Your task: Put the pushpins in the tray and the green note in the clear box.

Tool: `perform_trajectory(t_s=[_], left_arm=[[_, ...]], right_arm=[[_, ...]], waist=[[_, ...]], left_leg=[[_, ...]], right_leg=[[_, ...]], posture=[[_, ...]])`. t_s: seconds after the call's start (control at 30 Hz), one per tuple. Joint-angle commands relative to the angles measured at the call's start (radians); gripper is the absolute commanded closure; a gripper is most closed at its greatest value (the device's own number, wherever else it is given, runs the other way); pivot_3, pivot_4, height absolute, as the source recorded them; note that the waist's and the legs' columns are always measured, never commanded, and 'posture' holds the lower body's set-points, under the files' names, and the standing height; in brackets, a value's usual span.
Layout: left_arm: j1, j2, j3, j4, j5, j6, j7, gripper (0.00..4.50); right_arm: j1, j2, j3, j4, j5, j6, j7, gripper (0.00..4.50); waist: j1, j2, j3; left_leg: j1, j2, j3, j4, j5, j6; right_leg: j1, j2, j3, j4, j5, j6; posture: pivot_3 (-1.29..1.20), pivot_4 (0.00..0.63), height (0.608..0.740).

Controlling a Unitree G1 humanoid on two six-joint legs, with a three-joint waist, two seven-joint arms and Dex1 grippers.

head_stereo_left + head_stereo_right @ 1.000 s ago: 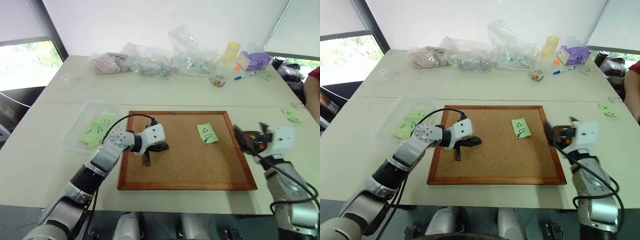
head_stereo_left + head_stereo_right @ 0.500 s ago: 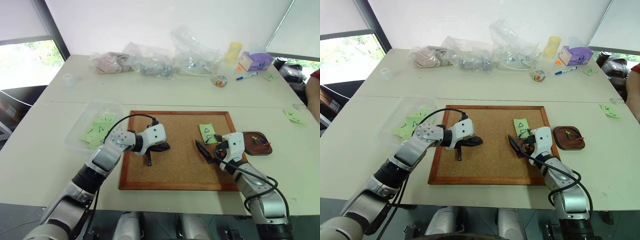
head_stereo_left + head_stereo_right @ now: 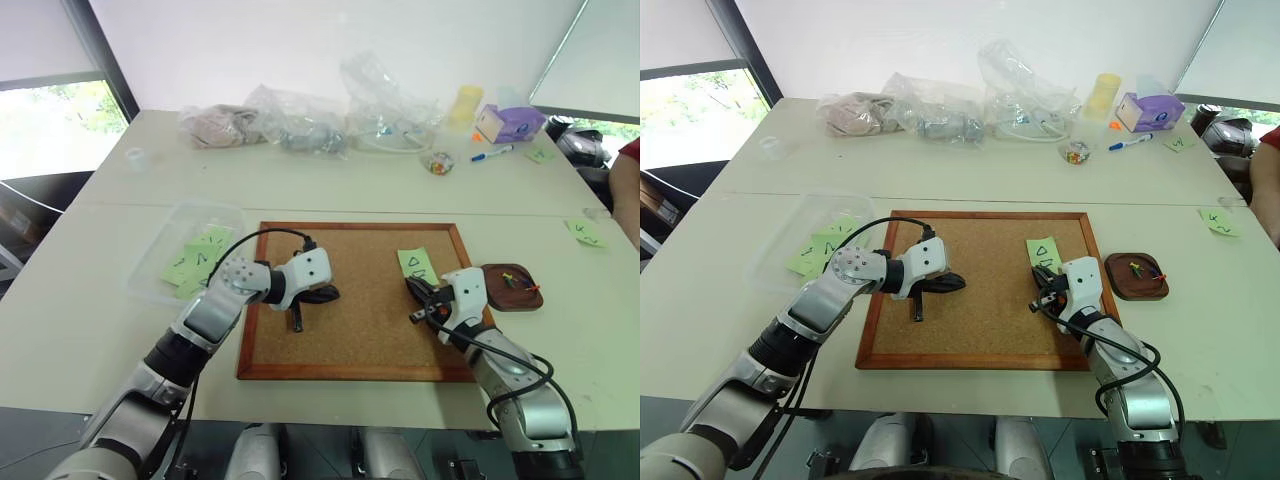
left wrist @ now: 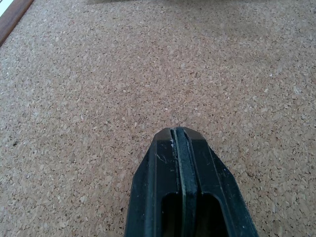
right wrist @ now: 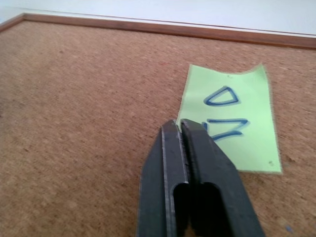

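Right gripper (image 5: 180,126) at green note (image 5: 232,123) on cork board (image 3: 350,330)

Fingers pressed together, empty, at the note's near edge, likely to lift it. Left gripper (image 4: 177,136) pressed together, parked mid-board. Pushpins (image 3: 512,279) sit in tray (image 3: 500,298).

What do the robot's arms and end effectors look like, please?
Both arms are silver-grey metal with black joints, each ending in a white wrist housing. A black cable loops over each forearm. The left end effector and right end effector each have two slim black fingers with hollowed inner faces.

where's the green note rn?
Head views: the green note lies flat on the cork board, near its far right corner, just ahead of the shut right gripper; the brown tray sits beside the board's right edge.
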Motion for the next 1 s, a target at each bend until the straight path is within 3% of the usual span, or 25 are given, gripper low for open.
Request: perform_trajectory(t_s=[0.03, 0.6, 0.77, 0.87, 1.0], left_arm=[[0.022, 0.009, -0.030, 0.028, 0.033, 0.016, 0.004, 4.50], [0.011, 0.025, -0.046, 0.051, 0.047, -0.001, -0.012, 4.50], [-0.043, -0.063, 0.093, 0.065, -0.120, 0.114, -0.019, 4.50], [-0.166, -0.158, 0.277, 0.089, -0.352, 0.352, -0.032, 3.51], [-0.303, -0.235, 0.393, 0.183, -0.484, 0.487, -0.009, 1.53]], right_arm=[[0.017, 0.003, 0.006, -0.030, -0.004, 0.005, 0.000, 4.49], [0.044, 0.000, -0.114, -0.240, 0.004, -0.051, -0.070, 4.49], [0.039, -0.006, -0.105, -0.271, 0.004, -0.034, -0.070, 4.49], [0.030, -0.021, -0.109, -0.299, 0.006, -0.016, -0.063, 4.50], [0.013, -0.045, -0.115, -0.329, 0.004, 0.003, -0.052, 4.50]], waist=[[0.000, 0.000, 0.000], [-0.001, 0.000, 0.000], [0.003, 0.000, 0.000], [0.006, -0.003, 0.003], [-0.001, -0.007, 0.006]], left_leg=[[0.000, 0.000, 0.000, 0.000, 0.000, 0.000], [-0.001, 0.000, 0.000, 0.000, 0.000, 0.000], [-0.001, 0.000, 0.000, 0.000, 0.000, 0.000], [-0.003, -0.001, 0.000, 0.002, 0.000, 0.000], [-0.005, -0.002, -0.001, 0.001, 0.000, 0.001]], right_leg=[[0.000, 0.000, 0.000, 0.000, 0.000, 0.000], [-0.001, 0.000, 0.000, 0.000, 0.000, 0.000], [-0.001, -0.001, 0.000, 0.000, 0.000, 0.000], [-0.002, -0.001, -0.001, 0.000, 0.000, 0.000], [-0.004, 0.000, -0.001, 0.000, 0.000, 0.001]], posture=[[0.00, 0.150, 0.737], [0.00, 0.150, 0.737], [0.00, 0.150, 0.737], [0.00, 0.150, 0.737], [0.00, 0.150, 0.737]])
